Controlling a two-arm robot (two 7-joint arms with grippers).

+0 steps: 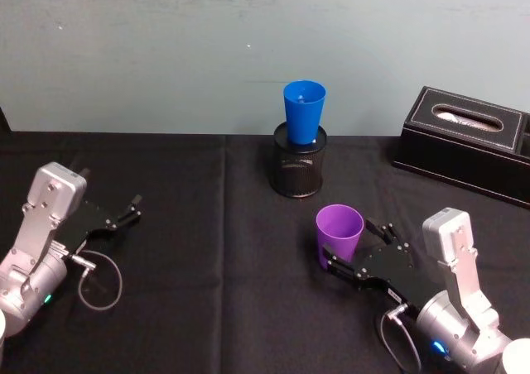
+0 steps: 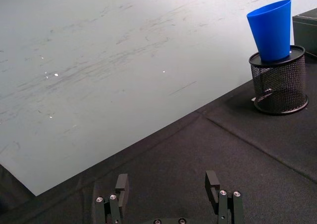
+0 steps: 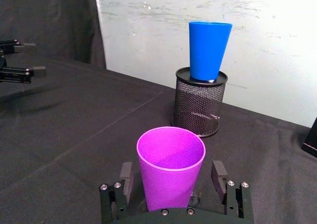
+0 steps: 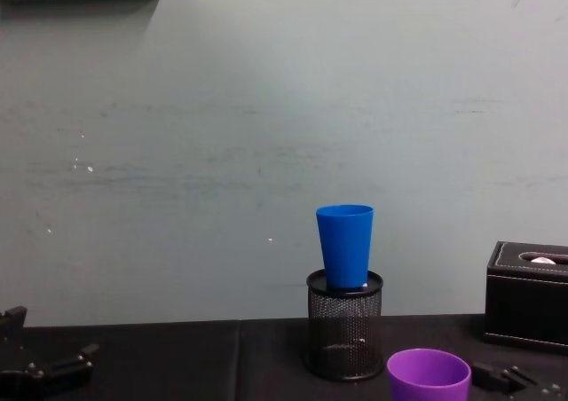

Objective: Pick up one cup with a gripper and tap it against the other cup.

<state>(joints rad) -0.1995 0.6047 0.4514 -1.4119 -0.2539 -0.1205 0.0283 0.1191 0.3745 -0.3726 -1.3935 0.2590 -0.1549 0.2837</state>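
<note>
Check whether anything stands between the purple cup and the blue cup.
Nothing visible does: bare cloth lies between the purple cup, bracketed by the open right hand, and the blue cup. The blue cup sits raised on an upturned mesh holder, so the approach probably needs a lift. Left hand rests far left.

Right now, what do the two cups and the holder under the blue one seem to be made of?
Purple cup: probably plastic, smooth, thin wall. Blue cup: probably plastic, smooth, even colour. Holder: seemingly black wire mesh, with fine holes and a solid rim.
</note>
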